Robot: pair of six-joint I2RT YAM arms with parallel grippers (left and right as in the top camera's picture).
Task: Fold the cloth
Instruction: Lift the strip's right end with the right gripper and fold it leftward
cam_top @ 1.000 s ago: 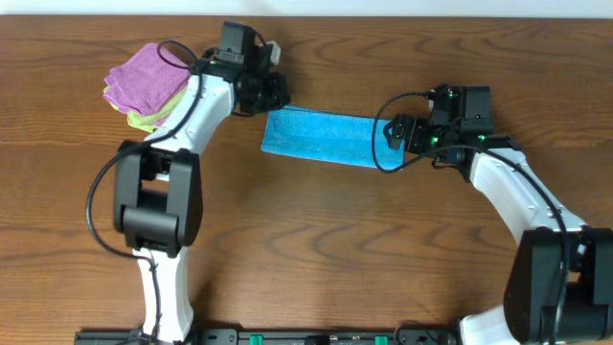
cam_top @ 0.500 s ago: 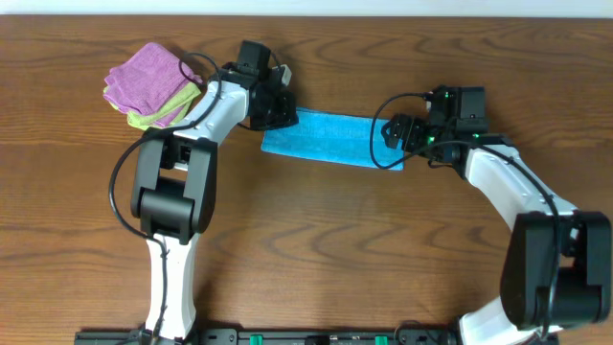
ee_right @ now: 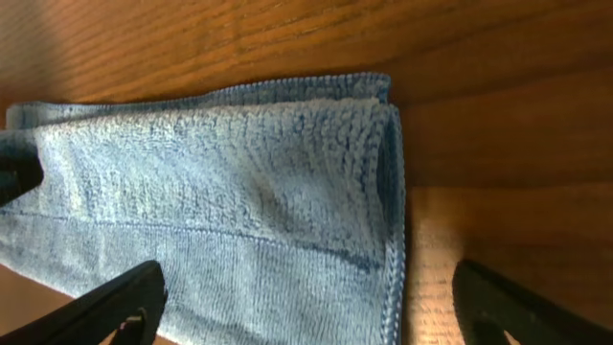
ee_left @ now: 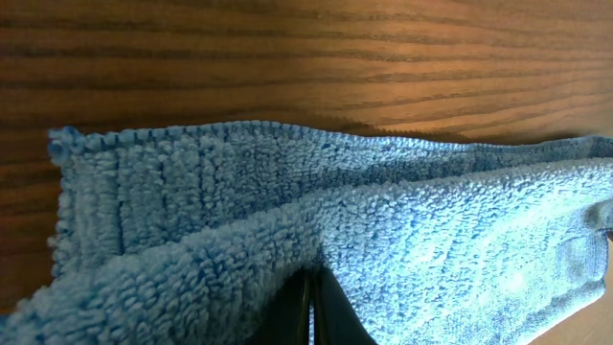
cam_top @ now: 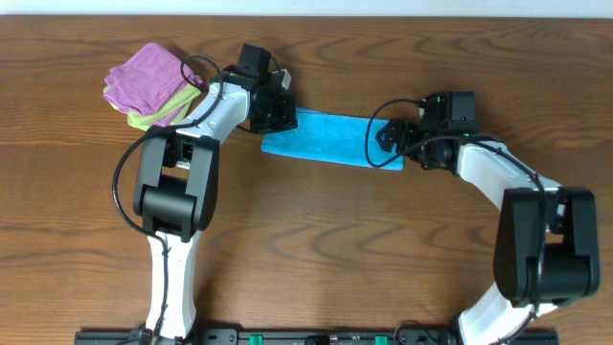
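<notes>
The sky-blue cloth (cam_top: 330, 139) lies on the wooden table as a long folded strip, slanting slightly down to the right. My left gripper (cam_top: 284, 116) is at its far left corner. In the left wrist view the jaws (ee_left: 311, 292) are shut on a raised fold of the cloth (ee_left: 431, 220). My right gripper (cam_top: 384, 136) hovers over the strip's right end. In the right wrist view its fingers (ee_right: 311, 307) are spread wide over the cloth (ee_right: 220, 182) and its folded edge, holding nothing.
A purple folded cloth (cam_top: 144, 75) lies on a light green folded cloth (cam_top: 153, 119) at the back left, just beside the left arm. The table's far edge (cam_top: 383, 15) runs along the top of the overhead view.
My left gripper moved right and down onto the cloth's left corner, its jaws already shut. The right gripper shifted slightly left over the cloth's right end.
</notes>
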